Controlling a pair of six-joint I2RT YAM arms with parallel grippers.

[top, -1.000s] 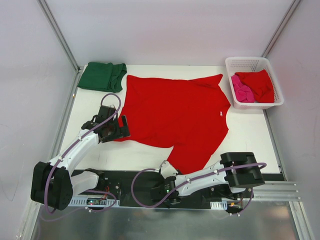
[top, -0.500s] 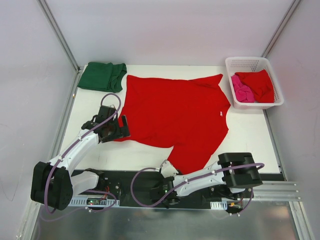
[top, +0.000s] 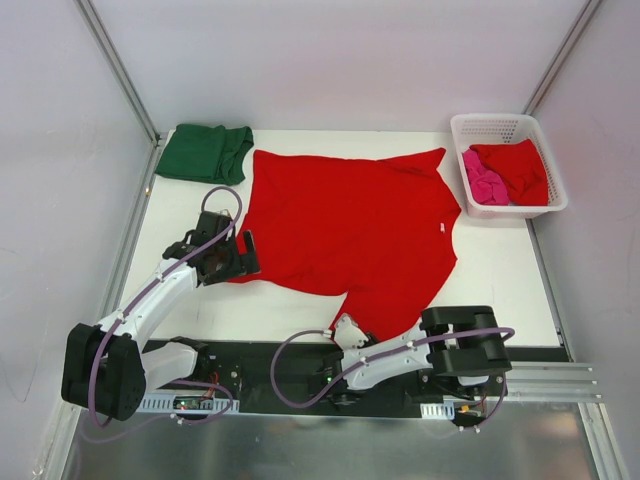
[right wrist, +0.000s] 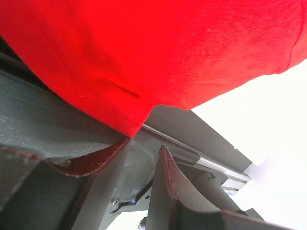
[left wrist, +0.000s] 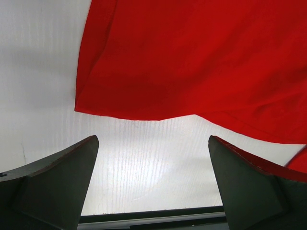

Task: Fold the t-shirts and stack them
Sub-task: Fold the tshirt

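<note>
Right gripper (right wrist: 144, 143) first: jaws partly apart, the gap between them bare, and the low corner of the spread red t-shirt (top: 350, 230) drapes over the tip of one finger (right wrist: 72, 163), not pinched as far as I can see. Versus a second ago, that gripper has crept up and right to sit under this corner at the lower middle of the top view. Its elbow has slid left and the jaws have narrowed a touch, so I read this as lining up for a corner grab, with no grip made yet. The corner hangs just past the near edge of the white surface (top: 500, 270), over the black mounting strip (top: 260, 350). Left gripper (left wrist: 152, 139) is wide open with nothing in it, parked just short of the shirt's lower left hem and unmoved over the same second. Shirt itself hasn't shifted: flat, unfolded, centre of the top view. Dark green t-shirt (top: 205, 152) lies already folded at upper left, well apart from both grippers, so that looks like the stack spot. White basket (top: 460, 125) at upper right holds another red t-shirt (top: 520, 170) and a pink t-shirt (top: 483, 185), both bunched and untouched. Judgement: one of four done, the fold on this one not started, and closing on the hem is the next call.
</note>
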